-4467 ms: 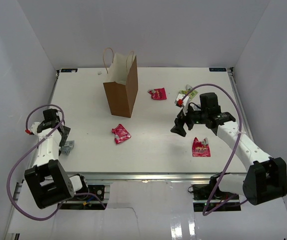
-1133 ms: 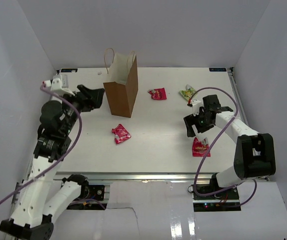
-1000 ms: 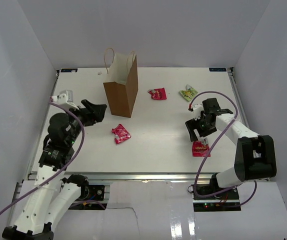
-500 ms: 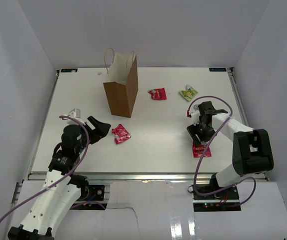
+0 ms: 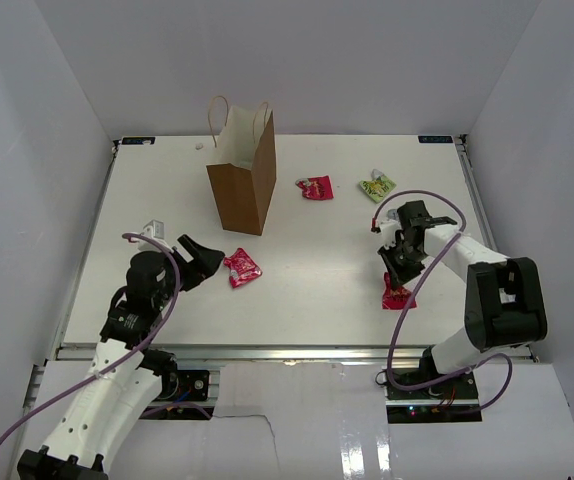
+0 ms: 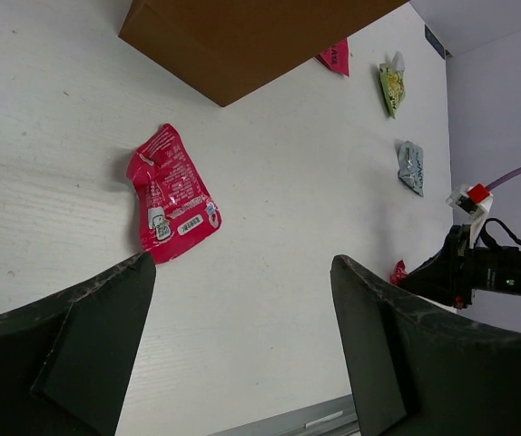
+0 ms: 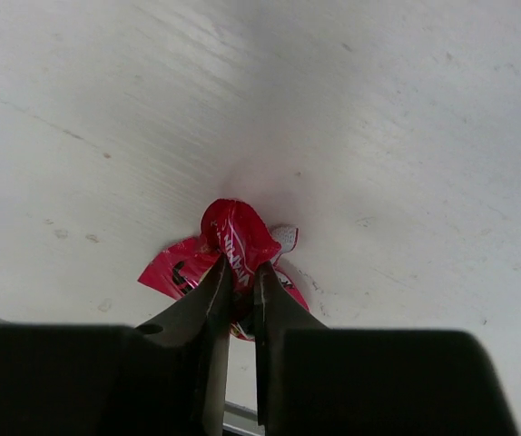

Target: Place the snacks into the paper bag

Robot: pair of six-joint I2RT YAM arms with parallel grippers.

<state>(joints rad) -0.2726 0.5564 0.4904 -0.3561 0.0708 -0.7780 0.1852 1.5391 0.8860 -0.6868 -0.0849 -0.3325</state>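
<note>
Left gripper (image 5: 195, 262) is hanging wide open and empty in front of the paper bag (image 5: 242, 185). The near red-pink packet (image 5: 241, 267) is lying flat on the desk (image 5: 167, 180) just ahead of its jaws, long axis pointing roughly from the gripper toward the bag. This arm is sitting nearer the bag. Right of the bag, a far red-pink packet (image 5: 315, 187) and a yellow-green packet (image 5: 375, 186) are waiting. Well right of the bag, the right gripper (image 7: 238, 277) is pinching shut on the crumpled tip of a third red-pink packet (image 7: 233, 232); its carry is looking like a long one, left and back to the bag's open top. The bag's contents are hiding from every view, and a silver-grey packet (image 6: 410, 168) is showing clearly only in the left wrist view.
</note>
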